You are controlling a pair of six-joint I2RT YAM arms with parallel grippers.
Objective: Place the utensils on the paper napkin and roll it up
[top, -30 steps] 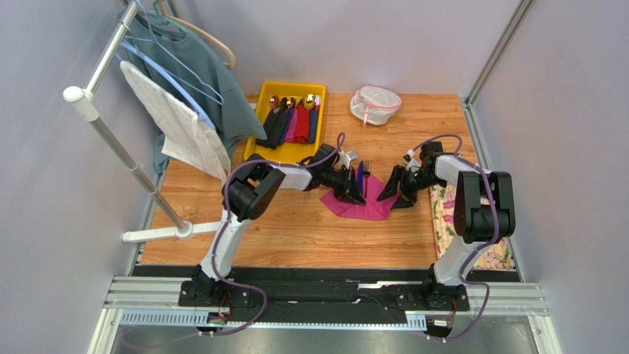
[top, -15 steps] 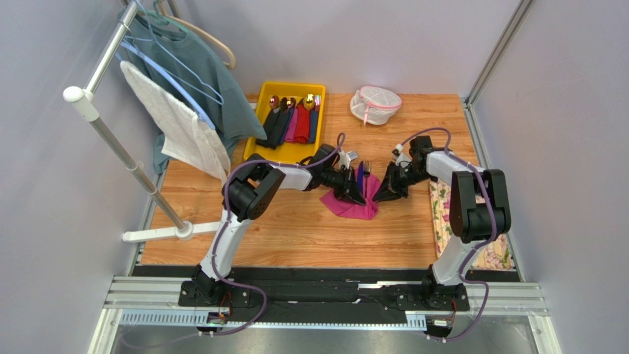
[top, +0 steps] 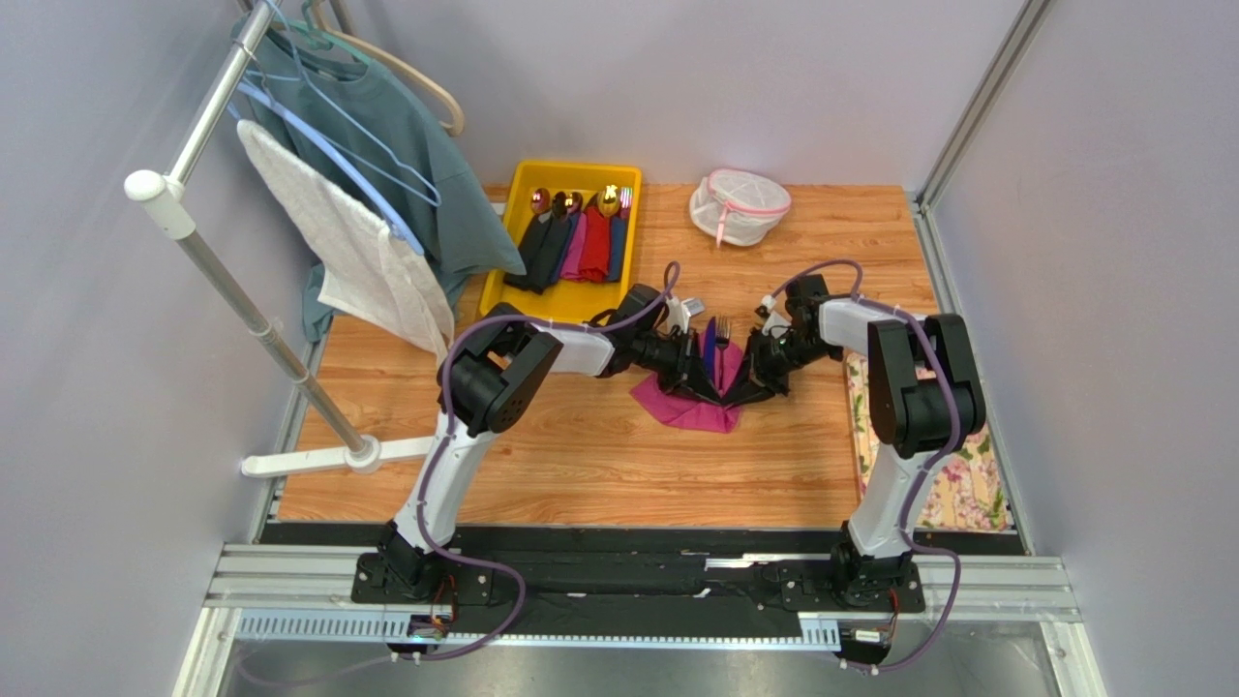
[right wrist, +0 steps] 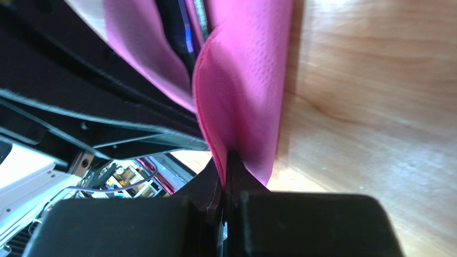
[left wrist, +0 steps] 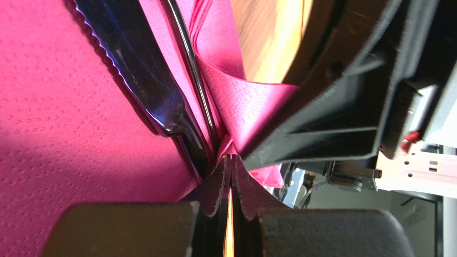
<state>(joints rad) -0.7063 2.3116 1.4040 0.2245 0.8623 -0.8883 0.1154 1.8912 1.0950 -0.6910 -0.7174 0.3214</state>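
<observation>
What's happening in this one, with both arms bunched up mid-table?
Both arms are working on the pink paper napkin. The dark utensils already lie on it. The right gripper is shut on one napkin edge, which is lifted and folded toward the utensils. The left gripper is shut too, apparently pinching the napkin from the other side. No roll is formed yet.

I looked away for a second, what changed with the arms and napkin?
The right gripper shut its fingers on the right edge of the paper napkin and dragged it left, folding it toward the utensils. The left gripper stayed shut on the napkin in place.
</observation>
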